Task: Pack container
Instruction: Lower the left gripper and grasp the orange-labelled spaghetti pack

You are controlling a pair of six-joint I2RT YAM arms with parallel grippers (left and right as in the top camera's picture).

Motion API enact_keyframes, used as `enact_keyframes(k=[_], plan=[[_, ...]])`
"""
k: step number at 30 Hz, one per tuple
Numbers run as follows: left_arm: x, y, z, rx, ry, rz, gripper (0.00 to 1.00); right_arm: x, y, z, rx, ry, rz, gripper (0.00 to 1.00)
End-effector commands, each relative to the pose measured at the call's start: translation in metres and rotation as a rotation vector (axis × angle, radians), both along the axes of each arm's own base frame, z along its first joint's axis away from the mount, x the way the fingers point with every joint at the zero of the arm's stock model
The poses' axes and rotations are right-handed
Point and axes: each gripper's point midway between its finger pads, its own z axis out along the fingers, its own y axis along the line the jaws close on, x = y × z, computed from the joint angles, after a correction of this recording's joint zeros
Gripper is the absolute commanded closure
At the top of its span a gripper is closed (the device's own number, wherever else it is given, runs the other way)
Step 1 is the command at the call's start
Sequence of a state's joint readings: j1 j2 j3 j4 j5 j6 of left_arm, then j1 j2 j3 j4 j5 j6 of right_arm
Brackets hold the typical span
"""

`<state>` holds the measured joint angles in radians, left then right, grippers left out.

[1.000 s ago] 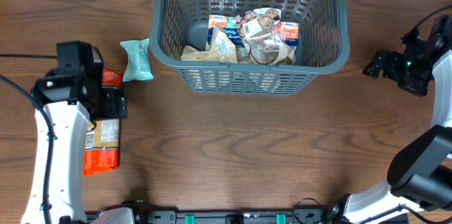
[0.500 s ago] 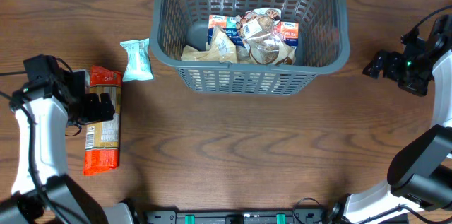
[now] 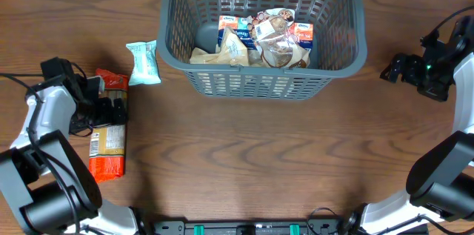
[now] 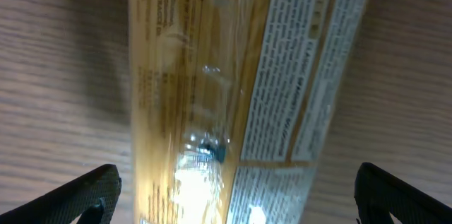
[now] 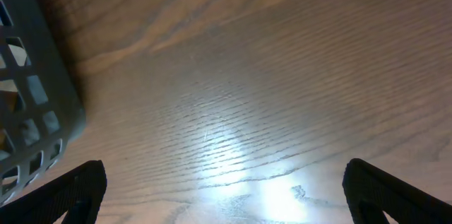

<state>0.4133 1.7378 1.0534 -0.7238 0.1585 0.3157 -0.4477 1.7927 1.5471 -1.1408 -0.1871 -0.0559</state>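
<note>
The dark grey slotted basket stands at the back middle and holds several snack packets. A long orange and tan packet lies flat on the table at the left; it fills the left wrist view. My left gripper is open, low over the packet's upper half, with a finger on each side. A teal packet lies just left of the basket. My right gripper is open and empty over bare table, right of the basket, whose corner shows in its wrist view.
The wooden table's front half holds nothing else. The right arm's base stands at the front right. A black cable runs along the left edge near the left arm.
The left arm has swung out to the left and changed posture, while its gripper has come down lower and stays over the orange packet. The right arm has not moved.
</note>
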Motion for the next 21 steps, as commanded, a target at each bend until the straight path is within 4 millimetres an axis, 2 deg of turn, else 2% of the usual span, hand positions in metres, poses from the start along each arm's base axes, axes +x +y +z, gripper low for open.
enact_keyframes(k=[1,13,21], plan=[[-0.002,-0.003,-0.007,-0.018,0.013,-0.027,0.01,-0.001,0.001,-0.002,0.01,0.005,0.011,0.01],[-0.007,0.009,-0.008,0.055,0.044,-0.034,0.01,-0.001,0.001,-0.002,0.009,0.004,0.011,0.01],[-0.008,0.009,-0.009,0.055,0.047,-0.035,0.01,-0.001,0.001,-0.002,0.01,0.005,0.011,0.01]])
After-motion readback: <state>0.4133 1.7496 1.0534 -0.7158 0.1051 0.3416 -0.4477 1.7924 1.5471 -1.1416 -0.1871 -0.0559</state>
